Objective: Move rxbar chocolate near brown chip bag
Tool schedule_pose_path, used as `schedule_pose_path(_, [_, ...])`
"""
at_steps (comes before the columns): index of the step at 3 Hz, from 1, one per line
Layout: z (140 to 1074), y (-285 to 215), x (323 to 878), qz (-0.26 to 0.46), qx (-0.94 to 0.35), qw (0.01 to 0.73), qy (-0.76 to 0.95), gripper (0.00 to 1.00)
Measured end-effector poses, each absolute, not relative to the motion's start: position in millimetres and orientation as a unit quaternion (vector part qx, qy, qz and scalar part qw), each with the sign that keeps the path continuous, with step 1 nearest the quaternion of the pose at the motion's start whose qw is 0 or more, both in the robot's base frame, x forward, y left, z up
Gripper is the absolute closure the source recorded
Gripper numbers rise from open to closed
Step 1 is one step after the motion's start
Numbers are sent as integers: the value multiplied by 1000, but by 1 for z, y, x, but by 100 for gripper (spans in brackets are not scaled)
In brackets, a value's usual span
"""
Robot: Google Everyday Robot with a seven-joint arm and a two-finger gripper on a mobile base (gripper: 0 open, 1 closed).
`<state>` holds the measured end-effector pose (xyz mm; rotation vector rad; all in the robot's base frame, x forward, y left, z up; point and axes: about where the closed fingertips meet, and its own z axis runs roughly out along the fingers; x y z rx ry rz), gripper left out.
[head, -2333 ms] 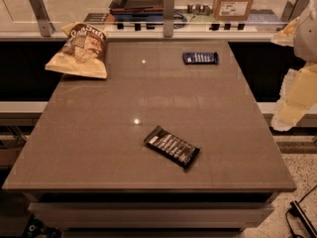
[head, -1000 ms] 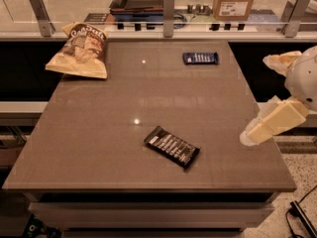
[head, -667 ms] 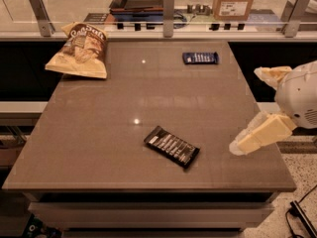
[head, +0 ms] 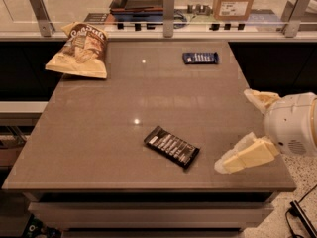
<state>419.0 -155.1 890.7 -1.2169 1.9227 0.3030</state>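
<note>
The rxbar chocolate (head: 172, 146), a flat black wrapper with white lettering, lies near the front middle of the brown table (head: 99, 133). The brown chip bag (head: 80, 49) lies at the table's far left corner, tan-yellow with a brown panel. My gripper (head: 237, 130) reaches in over the table's right edge, to the right of the rxbar and not touching it. Its two cream fingers (head: 245, 156) are spread wide apart and hold nothing.
A smaller dark blue bar wrapper (head: 200, 58) lies at the far right of the table. Behind the table runs a glass barrier on metal posts (head: 169, 7), with a cardboard box (head: 235, 2) and a tray beyond it. A cable lies on the floor at lower right.
My gripper has come in from the right side, moving left and down over the table's right edge toward the rxbar. The bars and the chip bag have not moved.
</note>
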Motion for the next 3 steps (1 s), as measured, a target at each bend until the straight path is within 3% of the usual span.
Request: schedule_pose_path(3, [872,-103,414,170,-464,448,745,0])
